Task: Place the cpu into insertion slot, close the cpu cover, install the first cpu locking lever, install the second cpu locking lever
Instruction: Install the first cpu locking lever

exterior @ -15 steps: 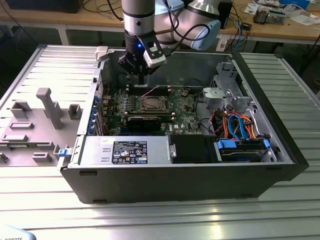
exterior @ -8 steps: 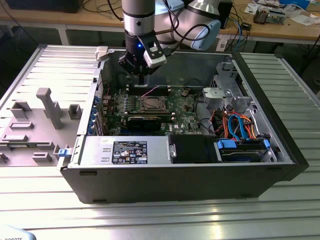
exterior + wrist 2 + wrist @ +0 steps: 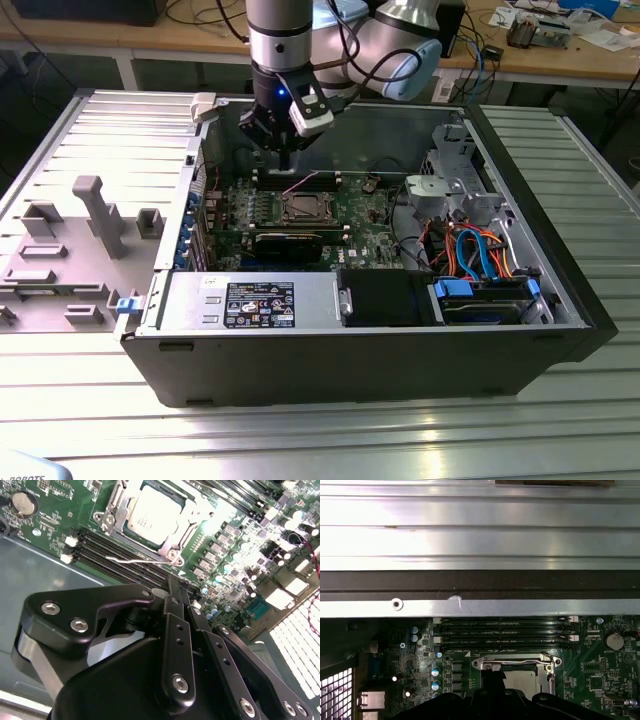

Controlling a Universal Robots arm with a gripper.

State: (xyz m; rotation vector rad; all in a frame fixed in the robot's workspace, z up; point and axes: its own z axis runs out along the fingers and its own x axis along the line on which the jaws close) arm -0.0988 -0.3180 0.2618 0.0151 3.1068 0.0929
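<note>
One hand (image 3: 287, 152), fingers pressed together and empty, hangs above the memory slots (image 3: 120, 562) just beside the seated cpu (image 3: 154, 516), toward the case's back wall.

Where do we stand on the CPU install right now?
Looks done: the cpu sits in the socket with the cpu cover lying closed around it. In hand: the gripper, fingers together and holding nothing, is by the memory slots, near a thin wire lever that seems to stand free beside the socket. Left: at least that lever looks unlatched; the other lever's state I cannot tell.
</note>
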